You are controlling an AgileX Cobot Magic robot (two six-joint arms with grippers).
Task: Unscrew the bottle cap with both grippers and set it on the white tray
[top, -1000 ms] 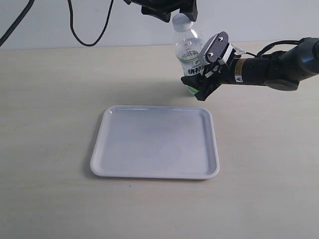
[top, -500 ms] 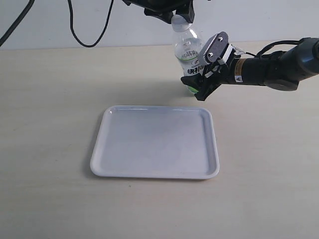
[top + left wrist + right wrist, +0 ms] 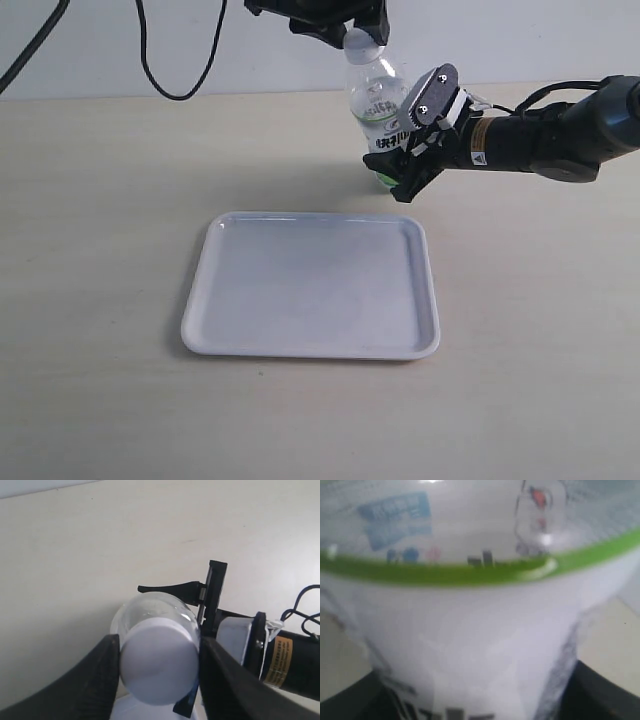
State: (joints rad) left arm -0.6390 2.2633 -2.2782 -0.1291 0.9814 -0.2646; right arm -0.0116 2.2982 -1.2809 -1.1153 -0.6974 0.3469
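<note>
clear labelled plastic bottle [image 3: 372, 92] upper centre, just beyond flat white rounded tray [image 3: 310, 290], left black gripper [image 3: 159, 680] clamped on smooth round white cap [image 3: 361, 42], right black gripper [image 3: 405, 140] squeezing bottle body, bare tan tabletop [image 3: 100, 250] all round

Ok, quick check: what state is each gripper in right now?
Left gripper: closed on the bottle cap, a finger pressed against each side.
Right gripper: closed on the bottle, around its labelled body.

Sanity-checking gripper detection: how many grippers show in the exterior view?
2. Left black gripper clamps the small white plastic screw cap atop the clear plastic bottle; right black gripper grips the bottle's body.
</note>
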